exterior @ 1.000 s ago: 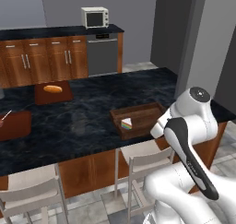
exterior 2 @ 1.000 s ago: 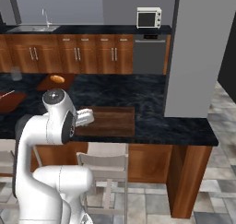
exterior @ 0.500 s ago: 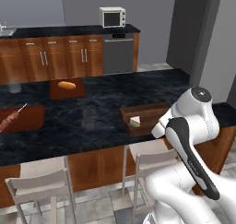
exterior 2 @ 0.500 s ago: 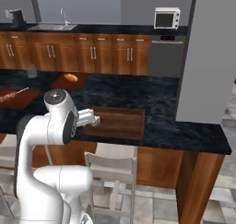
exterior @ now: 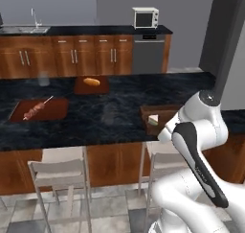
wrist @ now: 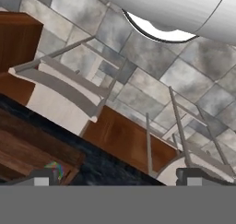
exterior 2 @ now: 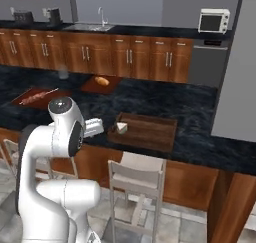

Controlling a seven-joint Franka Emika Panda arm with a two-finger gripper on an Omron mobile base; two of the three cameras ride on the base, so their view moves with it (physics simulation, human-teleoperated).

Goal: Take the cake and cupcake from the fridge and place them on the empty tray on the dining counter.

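The cake (exterior: pixel 153 120), a small white wedge, lies in the near left corner of the brown wooden tray (exterior: pixel 167 113) on the black marbled dining counter (exterior: pixel 105 117). From the right, cake (exterior 2: pixel 121 128) and tray (exterior 2: pixel 150 132) sit just beyond my folded arm. My gripper (wrist: pixel 120 178) points down over the counter's front edge, open, with nothing between its fingertips (wrist: pixel 44 177). In the hand view a rainbow-striped bit of the cake (wrist: pixel 55 168) peeks out at the tray (wrist: pixel 23 147) corner. A grey pillar rises at the right. The cupcake is out of view.
A flat board with a bread loaf (exterior: pixel 91 82) and another with a skewer (exterior: pixel 38 110) lie left on the counter. Stools (exterior: pixel 57 172) (exterior 2: pixel 135 174) stand along its near side. Wall cabinets, a sink and a microwave (exterior: pixel 146 17) line the back.
The whole scene has slid sideways in both base views, so the base has turned left. The cake stays on the tray and the gripper stays open.
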